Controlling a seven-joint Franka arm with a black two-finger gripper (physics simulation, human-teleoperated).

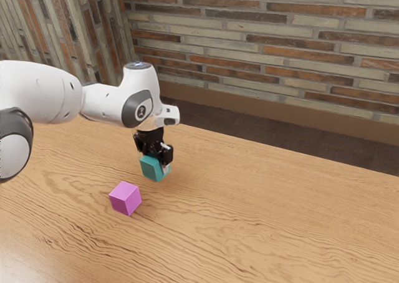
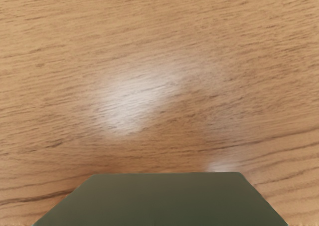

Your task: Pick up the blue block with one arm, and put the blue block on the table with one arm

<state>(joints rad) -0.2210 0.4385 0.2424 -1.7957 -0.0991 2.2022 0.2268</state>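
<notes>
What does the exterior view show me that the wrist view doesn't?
Exterior view: the white arm, its gripper down at the blue block, the pink block on the table nearby, and the brick wall behind.

Wrist view: a pale glare on the wood, seen from close above.

Both: the wooden tabletop and the blue block, which looks large and dark to the wrist camera.

A magenta cube [image 1: 125,198] sits near, on the exterior view's left; far stand a brick wall [image 1: 280,40], brown baseboard [image 1: 249,102].
</notes>
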